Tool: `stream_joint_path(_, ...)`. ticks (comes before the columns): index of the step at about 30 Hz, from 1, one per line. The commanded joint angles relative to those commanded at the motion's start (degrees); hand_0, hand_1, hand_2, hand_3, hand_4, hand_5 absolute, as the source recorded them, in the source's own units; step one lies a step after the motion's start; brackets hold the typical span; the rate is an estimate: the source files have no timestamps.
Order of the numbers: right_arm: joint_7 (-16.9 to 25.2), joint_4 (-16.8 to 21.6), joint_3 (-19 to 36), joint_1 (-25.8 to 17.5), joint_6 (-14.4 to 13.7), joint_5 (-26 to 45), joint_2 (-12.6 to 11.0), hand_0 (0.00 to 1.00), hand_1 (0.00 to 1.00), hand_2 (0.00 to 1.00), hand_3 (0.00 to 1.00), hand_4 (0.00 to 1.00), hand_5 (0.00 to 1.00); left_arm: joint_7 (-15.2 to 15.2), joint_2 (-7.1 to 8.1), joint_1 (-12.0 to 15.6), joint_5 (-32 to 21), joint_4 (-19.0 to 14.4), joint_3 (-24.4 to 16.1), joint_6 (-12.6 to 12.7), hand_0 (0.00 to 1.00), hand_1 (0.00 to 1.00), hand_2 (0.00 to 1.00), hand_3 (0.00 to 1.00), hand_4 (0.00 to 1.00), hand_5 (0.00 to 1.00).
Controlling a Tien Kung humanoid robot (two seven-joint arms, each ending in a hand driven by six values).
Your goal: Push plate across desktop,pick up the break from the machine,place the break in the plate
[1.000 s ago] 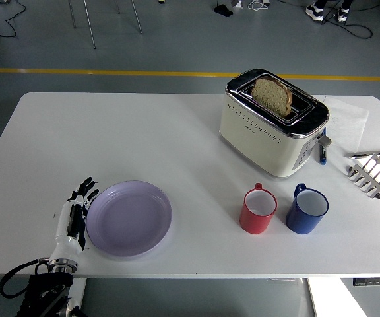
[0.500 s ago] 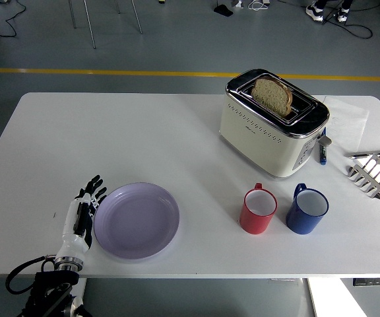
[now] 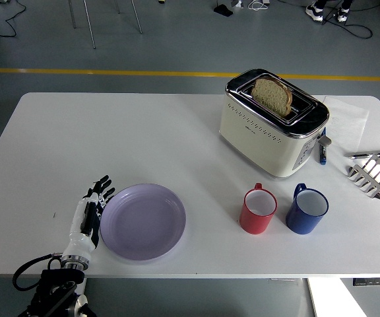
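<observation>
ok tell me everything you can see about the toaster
The cream-coloured two-slot toaster with a shiny chrome top stands upright on the white table, right of centre toward the far edge, turned at an angle to that edge. A row of small dots runs along its long side below the chrome band, and a lever and controls show on its right end. One brown slice of bread sticks up out of a slot. Nothing else is seen touching it.

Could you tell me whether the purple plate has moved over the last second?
Yes. The purple plate has slid to the right, toward the red mug, which has stayed put; the gap between them is narrower. The left hand is flat against its left rim.
</observation>
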Motion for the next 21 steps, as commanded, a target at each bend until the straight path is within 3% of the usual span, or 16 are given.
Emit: stream_joint_path(21, 0.02, -0.09, -0.07, -0.08, -0.02, -0.01, 0.17, 0.706, 0.644, 0.656, 0.626, 0.492, 0.509, 0.46, 0.64, -1.85, -2.00, 0.56, 4.22, -1.28, 0.828, 0.868, 0.916, 0.867, 0.607, 0.998)
